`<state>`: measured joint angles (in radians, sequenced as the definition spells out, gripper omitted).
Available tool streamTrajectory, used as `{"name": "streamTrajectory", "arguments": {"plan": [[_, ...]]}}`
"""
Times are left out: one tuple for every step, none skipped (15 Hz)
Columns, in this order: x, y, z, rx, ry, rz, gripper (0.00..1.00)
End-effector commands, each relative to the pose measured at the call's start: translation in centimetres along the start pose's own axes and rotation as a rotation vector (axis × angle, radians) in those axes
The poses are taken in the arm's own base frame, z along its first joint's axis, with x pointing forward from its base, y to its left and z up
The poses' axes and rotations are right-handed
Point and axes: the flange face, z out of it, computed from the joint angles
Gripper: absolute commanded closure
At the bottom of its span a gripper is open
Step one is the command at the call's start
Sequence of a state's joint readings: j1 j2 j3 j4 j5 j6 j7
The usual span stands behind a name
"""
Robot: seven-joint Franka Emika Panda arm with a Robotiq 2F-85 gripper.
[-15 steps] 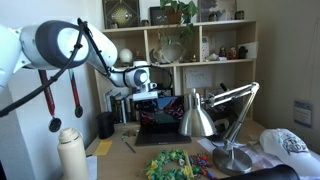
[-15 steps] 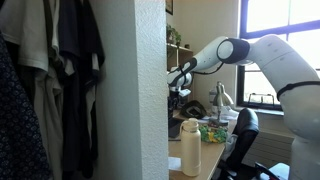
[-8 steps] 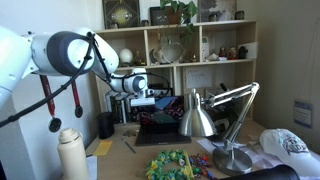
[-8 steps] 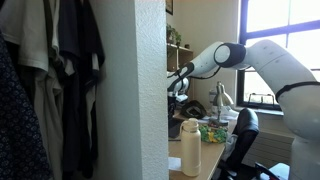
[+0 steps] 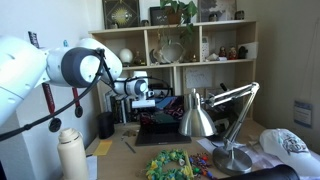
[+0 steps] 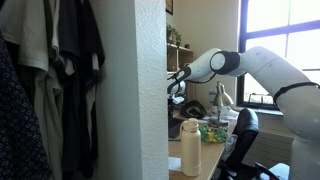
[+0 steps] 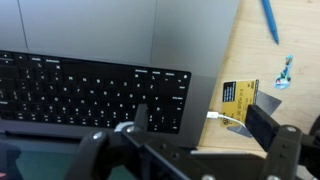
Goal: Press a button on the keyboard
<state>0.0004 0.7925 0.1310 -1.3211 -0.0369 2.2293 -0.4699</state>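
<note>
The hand (image 5: pixel 146 98) hangs over the keyboard (image 7: pixel 90 90); it is wide open. The keyboard is a flat bed of matte black square keys, their white legends too small to read, set in the grey body of an open laptop. Beside it lie a yellow card (image 7: pixel 238 95) with unreadable print and a blue pen (image 7: pixel 270 20).

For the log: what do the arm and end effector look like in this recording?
The arm is white, with fat, rounded links and dark grey circular joint caps; a thin black cable loops along it. The end effector is black, with blocky, angular fingers in the wrist view.
</note>
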Motion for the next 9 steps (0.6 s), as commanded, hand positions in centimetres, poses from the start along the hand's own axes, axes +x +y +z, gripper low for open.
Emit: {"name": "streamTrajectory", "arguments": {"plan": [[1.9, 1.0, 0.9, 0.015, 0.021, -0.035, 0.0], [2.3, 1.2, 1.2, 0.016, 0.029, -0.048, 0.0], [2.7, 1.3, 1.6, 0.018, 0.035, -0.054, 0.0], [3.1, 1.5, 1.9, 0.02, 0.041, -0.065, 0.0], [3.4, 1.6, 2.3, 0.024, 0.046, -0.072, 0.0], [3.7, 1.8, 2.7, 0.03, 0.048, -0.08, 0.0], [3.9, 1.9, 3.1, 0.036, 0.049, -0.084, 0.05], [4.1, 1.9, 3.4, 0.045, 0.048, -0.091, 0.26], [4.2, 2.0, 3.6, 0.051, 0.046, -0.093, 0.29]]}}
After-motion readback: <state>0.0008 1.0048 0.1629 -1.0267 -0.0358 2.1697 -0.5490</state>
